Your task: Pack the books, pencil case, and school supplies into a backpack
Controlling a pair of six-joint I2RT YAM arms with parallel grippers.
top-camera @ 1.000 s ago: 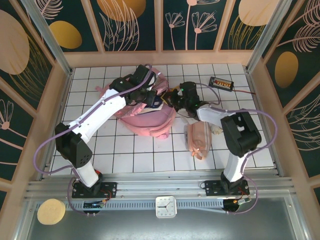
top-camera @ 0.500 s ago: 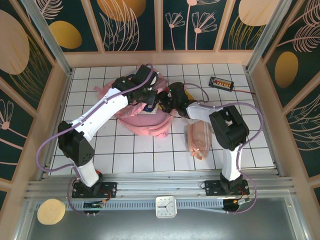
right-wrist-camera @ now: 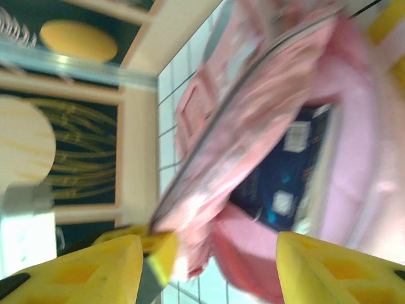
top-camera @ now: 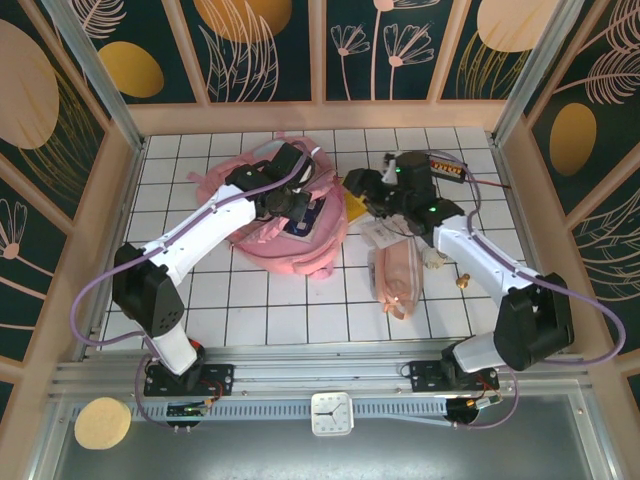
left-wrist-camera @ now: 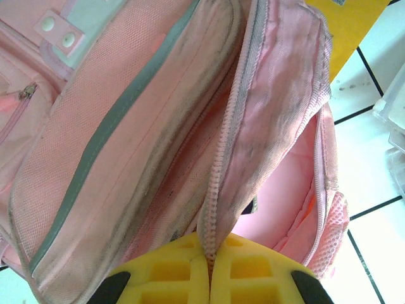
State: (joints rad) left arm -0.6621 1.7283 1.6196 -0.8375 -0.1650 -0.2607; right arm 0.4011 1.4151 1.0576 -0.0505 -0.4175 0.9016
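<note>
**Large soft pink backpack (top-camera: 290,255) held open on the white tiled tabletop (top-camera: 270,310)**

The left gripper (left-wrist-camera: 211,278) has its jaws clamped on the backpack's zipper edge. A thin dark navy book (right-wrist-camera: 285,171) lies inside. The right gripper (right-wrist-camera: 209,266) hangs beside the opening, jaws apart and empty. A bright yellow book (top-camera: 355,207), a flat clear-and-white packet (top-camera: 383,232) and a pale-pink pouch (top-camera: 397,275) lie on the tabletop to the backpack's right.
</note>
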